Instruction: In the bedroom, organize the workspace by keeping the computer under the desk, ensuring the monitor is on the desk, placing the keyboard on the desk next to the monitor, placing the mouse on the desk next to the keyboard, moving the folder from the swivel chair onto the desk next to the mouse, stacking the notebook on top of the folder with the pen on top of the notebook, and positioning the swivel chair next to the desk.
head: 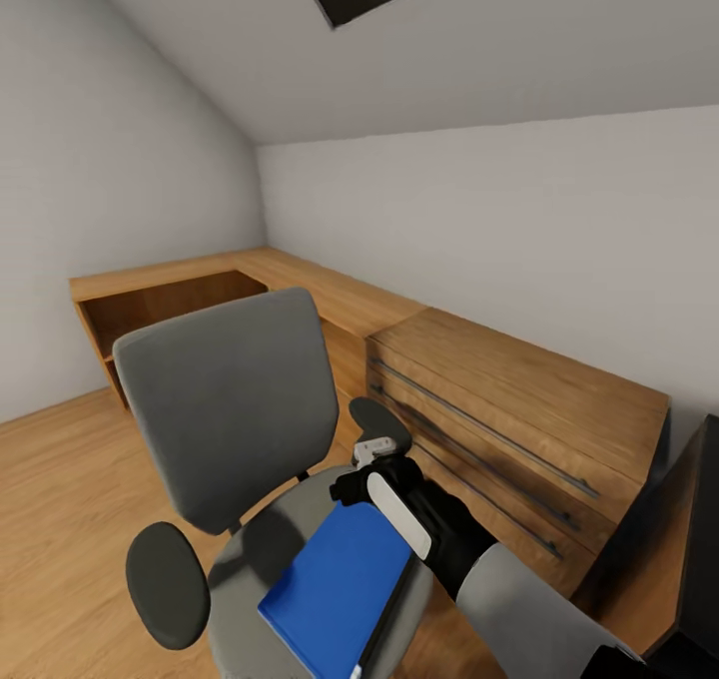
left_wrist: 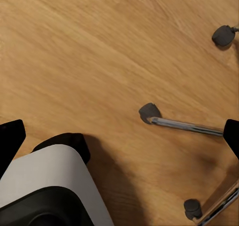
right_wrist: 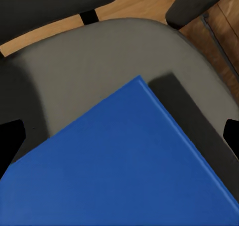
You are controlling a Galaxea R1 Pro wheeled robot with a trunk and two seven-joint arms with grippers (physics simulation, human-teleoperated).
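The grey swivel chair (head: 225, 414) stands in front of me with its black armrests out to the sides. The bright blue folder (head: 340, 584) lies flat on its seat. My right gripper (head: 359, 469) hovers just above the folder's far corner, near the backrest. In the right wrist view the right gripper (right_wrist: 119, 138) is open, its fingertips (right_wrist: 10, 143) wide apart over the folder (right_wrist: 124, 171) and the grey seat (right_wrist: 99, 61). My left gripper (left_wrist: 121, 136) is open over the wooden floor beside the chair's chrome base (left_wrist: 189, 127). A glossy black edge of the desk (head: 689, 519) shows at the far right.
A light-wood dresser (head: 519, 409) stands right behind the chair against the wall. It joins a low wooden corner shelf (head: 170, 295) at the left. Black casters (left_wrist: 224, 35) sit on the floor (head: 50, 499). A sloped ceiling hangs overhead.
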